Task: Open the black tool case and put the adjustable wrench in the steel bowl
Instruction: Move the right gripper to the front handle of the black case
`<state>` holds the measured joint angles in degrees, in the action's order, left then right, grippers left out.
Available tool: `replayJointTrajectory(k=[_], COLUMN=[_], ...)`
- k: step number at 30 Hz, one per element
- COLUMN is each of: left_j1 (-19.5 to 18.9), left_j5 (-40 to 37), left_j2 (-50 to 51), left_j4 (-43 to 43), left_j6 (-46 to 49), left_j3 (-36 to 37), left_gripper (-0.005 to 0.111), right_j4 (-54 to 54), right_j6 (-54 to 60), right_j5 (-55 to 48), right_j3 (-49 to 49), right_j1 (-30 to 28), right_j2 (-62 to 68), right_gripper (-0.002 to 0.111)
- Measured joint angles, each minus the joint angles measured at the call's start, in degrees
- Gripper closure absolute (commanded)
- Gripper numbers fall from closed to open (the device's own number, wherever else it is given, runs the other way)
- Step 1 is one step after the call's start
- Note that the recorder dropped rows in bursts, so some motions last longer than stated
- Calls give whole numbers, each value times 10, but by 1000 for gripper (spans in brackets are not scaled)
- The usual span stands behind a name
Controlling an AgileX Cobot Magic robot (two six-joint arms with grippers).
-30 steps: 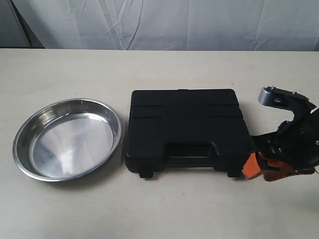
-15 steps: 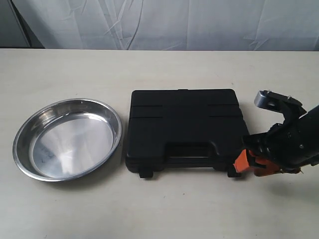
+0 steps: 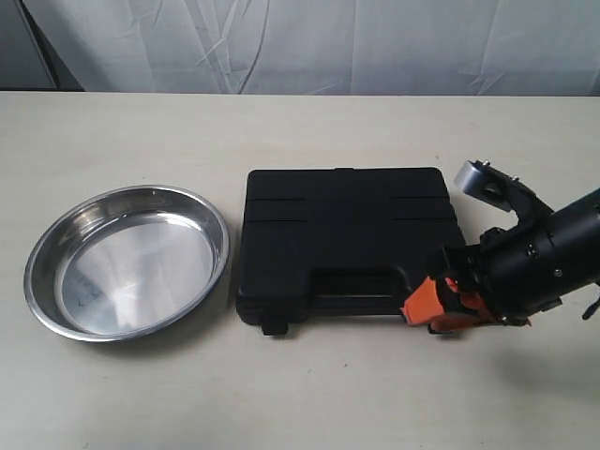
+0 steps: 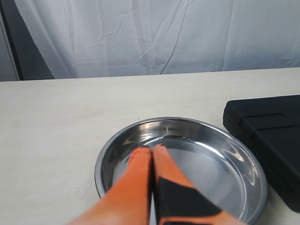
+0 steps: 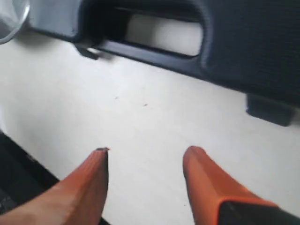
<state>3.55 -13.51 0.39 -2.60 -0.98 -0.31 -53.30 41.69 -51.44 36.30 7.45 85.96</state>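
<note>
Black tool case: centre of the exterior view, lid flat and shut, with the handle slot along its lower edge.
Adjustable wrench: not visible in any view; presumably inside the shut case.
Steel bowl: left of the frame, holding nothing, close beside the case but apart from it.
Step in hand: judged to be the opening stage, an approach to the latches; nothing looks unlatched yet.
Right gripper: at the case's lower right corner, orange fingers spread apart with nothing between them. Its wrist view shows bare table between the tips and a latch just beyond.
Left gripper: absent from the exterior view; fingers pressed together, empty, pointing toward the bowl.
Next move: a fingertip probably has to hook the near latch and flip it, then the lower-left latch, before the lid can lift.
In the way: both latches appear fastened. The right gripper hides the right-hand latch in the exterior view, so contact cannot be told. The case may slide on the smooth table when pried.
Backdrop: white curtain across the top.
</note>
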Motion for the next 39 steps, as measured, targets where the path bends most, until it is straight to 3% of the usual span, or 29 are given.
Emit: replayJointTrajectory(k=[6, 13, 26, 32, 39], left_j1=[0, 0, 0, 0, 0], left_j5=[0, 0, 0, 0, 0], left_j2=[0, 0, 0, 0, 0], left_j4=[0, 0, 0, 0, 0], left_j6=[0, 0, 0, 0, 0], left_j3=[0, 0, 0, 0, 0], left_gripper=[107, 107, 107, 107, 107], right_j4=[8, 131, 120, 71, 115], right_j6=[34, -93, -95, -42, -33], right_j5=[-76, -96, -23, -47, -45], right_j3=[99, 95, 32, 102, 170], right_j1=[1, 1, 1, 1, 1], right_j2=[1, 1, 1, -4, -8], right_gripper=[61, 61, 61, 61, 61])
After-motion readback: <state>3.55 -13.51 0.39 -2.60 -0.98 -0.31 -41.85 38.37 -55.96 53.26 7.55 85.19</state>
